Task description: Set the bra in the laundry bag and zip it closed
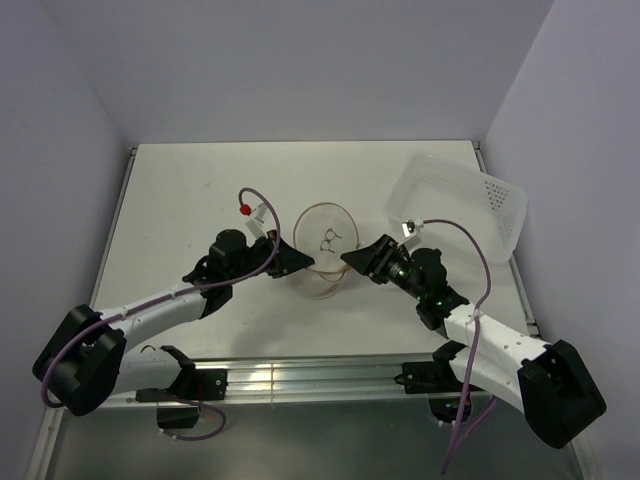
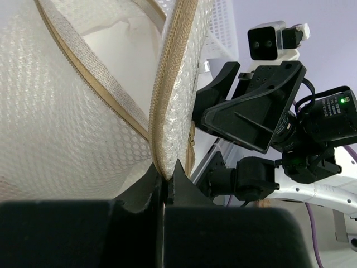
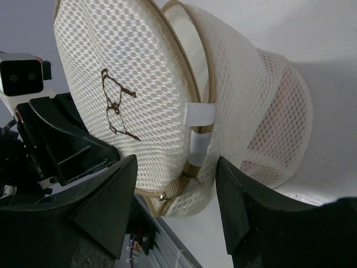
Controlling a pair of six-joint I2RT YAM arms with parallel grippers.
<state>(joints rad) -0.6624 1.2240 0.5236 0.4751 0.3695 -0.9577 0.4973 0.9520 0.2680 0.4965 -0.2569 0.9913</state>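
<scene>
laundry bag (image 1: 326,250) on table (image 1: 200,190), between both jaws, bin (image 1: 470,215) behind right

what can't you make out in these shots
- The bra: not plainly seen in any view; through the laundry bag mesh the right wrist view gives only a pinkish blur.
- How far the zip runs shut: too small from above; the lid hides the far rim in both wrist views.

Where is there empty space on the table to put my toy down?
The far left of the table, between its left edge and the laundry bag, is bare, and so is the strip along the back edge left of the clear bin. The middle is crowded: the left pincer and right pincer both meet at the bag.
</scene>
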